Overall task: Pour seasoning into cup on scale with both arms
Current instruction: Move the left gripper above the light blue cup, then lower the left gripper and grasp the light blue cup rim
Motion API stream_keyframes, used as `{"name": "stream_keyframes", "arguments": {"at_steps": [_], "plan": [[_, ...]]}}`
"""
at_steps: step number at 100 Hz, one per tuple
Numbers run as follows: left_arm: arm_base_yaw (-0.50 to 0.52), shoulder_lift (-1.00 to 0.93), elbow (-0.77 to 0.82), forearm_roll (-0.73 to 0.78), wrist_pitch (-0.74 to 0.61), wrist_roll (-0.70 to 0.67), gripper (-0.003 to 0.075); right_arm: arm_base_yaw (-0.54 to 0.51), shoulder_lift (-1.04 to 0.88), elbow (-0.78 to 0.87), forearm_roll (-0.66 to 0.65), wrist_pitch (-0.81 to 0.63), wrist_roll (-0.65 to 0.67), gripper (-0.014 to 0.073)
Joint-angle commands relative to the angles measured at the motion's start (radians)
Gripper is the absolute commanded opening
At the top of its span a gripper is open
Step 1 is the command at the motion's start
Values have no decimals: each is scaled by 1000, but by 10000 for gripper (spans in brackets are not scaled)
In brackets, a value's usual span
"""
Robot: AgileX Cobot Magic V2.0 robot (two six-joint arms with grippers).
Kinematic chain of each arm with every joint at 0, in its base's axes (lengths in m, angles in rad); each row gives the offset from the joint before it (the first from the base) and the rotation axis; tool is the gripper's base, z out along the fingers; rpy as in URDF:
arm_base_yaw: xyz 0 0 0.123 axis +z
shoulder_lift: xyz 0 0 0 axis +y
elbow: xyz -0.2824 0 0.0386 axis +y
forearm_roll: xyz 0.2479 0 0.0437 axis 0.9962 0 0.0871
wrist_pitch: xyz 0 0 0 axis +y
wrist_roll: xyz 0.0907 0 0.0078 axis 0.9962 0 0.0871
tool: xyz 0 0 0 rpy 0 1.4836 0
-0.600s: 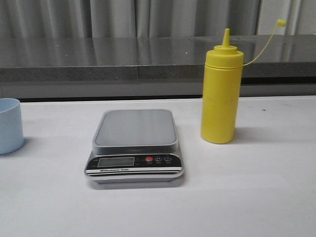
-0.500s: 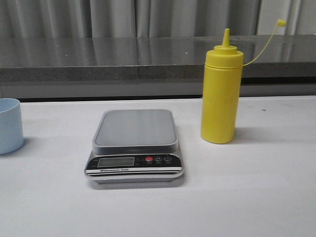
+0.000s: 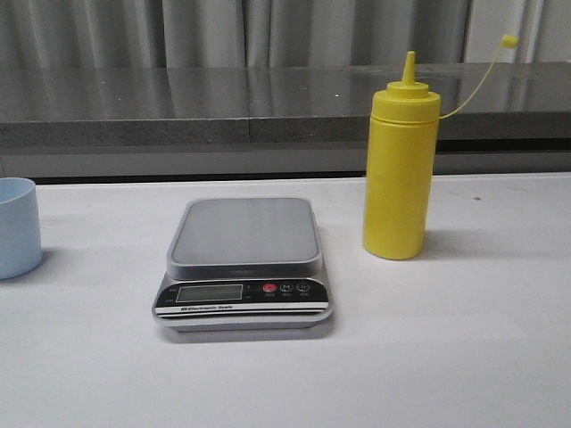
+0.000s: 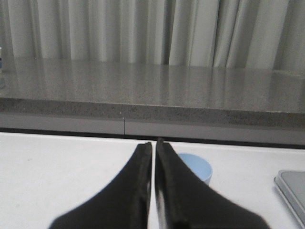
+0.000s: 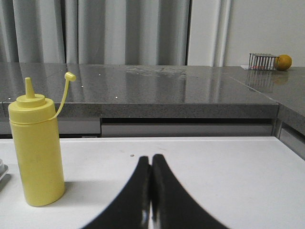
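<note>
The yellow squeeze bottle (image 3: 400, 169) stands upright on the white table, right of the silver scale (image 3: 244, 263), its cap hanging off on its tether. It also shows in the right wrist view (image 5: 36, 150). The pale blue cup (image 3: 18, 226) stands at the far left edge of the front view, apart from the scale, and shows in the left wrist view (image 4: 198, 168) partly behind my fingers. The scale platform is bare. My left gripper (image 4: 153, 143) is shut and empty, short of the cup. My right gripper (image 5: 150, 157) is shut and empty, to the right of the bottle. Neither arm shows in the front view.
A grey stone counter (image 3: 268, 107) runs along the back of the table, with curtains behind it. On the counter's far right a small wire rack (image 5: 262, 61) and an orange fruit (image 5: 284, 62) sit. A corner of the scale (image 4: 291, 188) shows in the left wrist view.
</note>
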Motion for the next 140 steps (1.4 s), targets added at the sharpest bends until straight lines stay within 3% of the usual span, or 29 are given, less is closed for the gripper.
{"name": "stream_keyframes", "arguments": {"at_steps": [1, 21, 35, 50, 68, 75, 90, 97, 127, 140], "plan": [[2, 33, -91, -14, -77, 0, 10, -6, -15, 3, -10, -76, -4, -67], [2, 173, -242, 6, 139, 2, 10, -6, -15, 3, -10, -76, -4, -67], [2, 285, -321, 10, 148, 7, 10, -6, -15, 3, -10, -76, -4, -67], [2, 421, -392, 12, 166, 137, 10, -6, -15, 3, -10, -76, -4, -67], [2, 583, -464, -1, 174, 140, 20, -6, -15, 3, -10, -76, -4, -67], [-4, 643, -492, -1, 182, 140, 78, -6, -15, 3, -10, -76, -4, -67], [-43, 772, -555, -1, 210, 173, 329, -6, -15, 3, -10, -76, -4, -67], [-73, 831, -584, -1, 210, 184, 393, -6, -15, 3, -10, -76, -4, -67], [-121, 1116, -774, -1, 285, 180, 400, -6, -15, 3, -10, -76, -4, -67], [-67, 1223, -872, -1, 352, 61, 400, -6, -15, 3, -10, -76, -4, -67]]}}
